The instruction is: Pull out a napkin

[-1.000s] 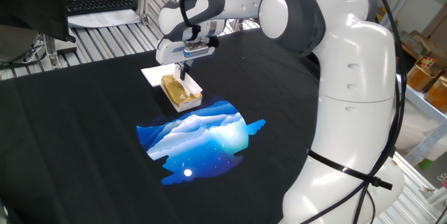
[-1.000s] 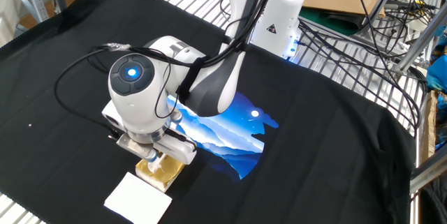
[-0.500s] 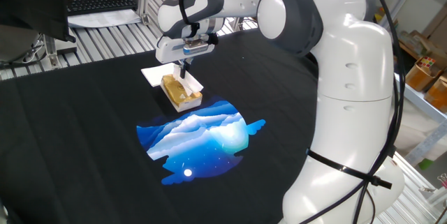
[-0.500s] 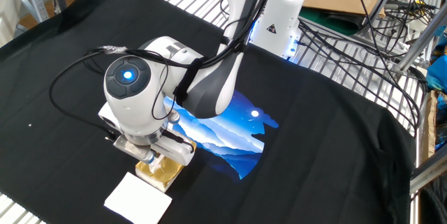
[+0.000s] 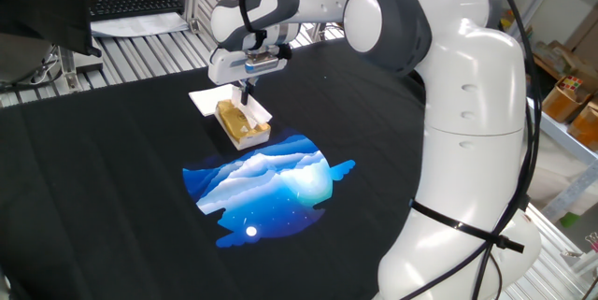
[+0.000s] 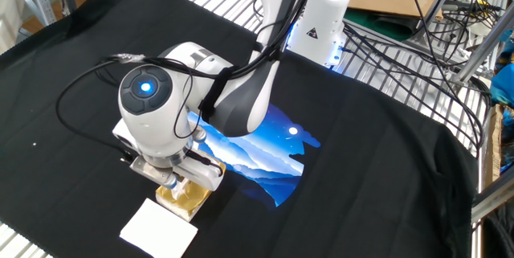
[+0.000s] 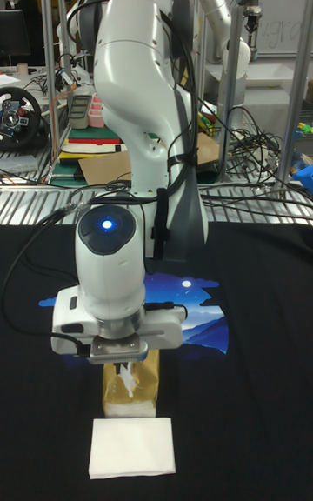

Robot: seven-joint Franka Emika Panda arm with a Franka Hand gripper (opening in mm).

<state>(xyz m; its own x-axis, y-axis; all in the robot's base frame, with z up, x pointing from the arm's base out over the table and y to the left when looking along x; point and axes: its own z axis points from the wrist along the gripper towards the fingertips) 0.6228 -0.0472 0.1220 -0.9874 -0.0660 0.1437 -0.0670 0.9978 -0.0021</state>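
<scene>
The gripper [image 7: 128, 377] is holding steady just above the golden-brown pack [image 5: 242, 124], pinching a white napkin [image 7: 129, 379] tip. Most of the napkin seems still inside.

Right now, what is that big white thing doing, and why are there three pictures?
The big white thing is a robot arm. Its gripper, a two-finger pincher, points down over a small golden-brown pack and seems to pinch a bit of white napkin sticking out of it. The three pictures are the same moment from three cameras: two look from different sides of the table, and the tall one faces the robot. A black cloth with a blue picture covers the table. A separate flat white sheet lies beside the pack.
</scene>
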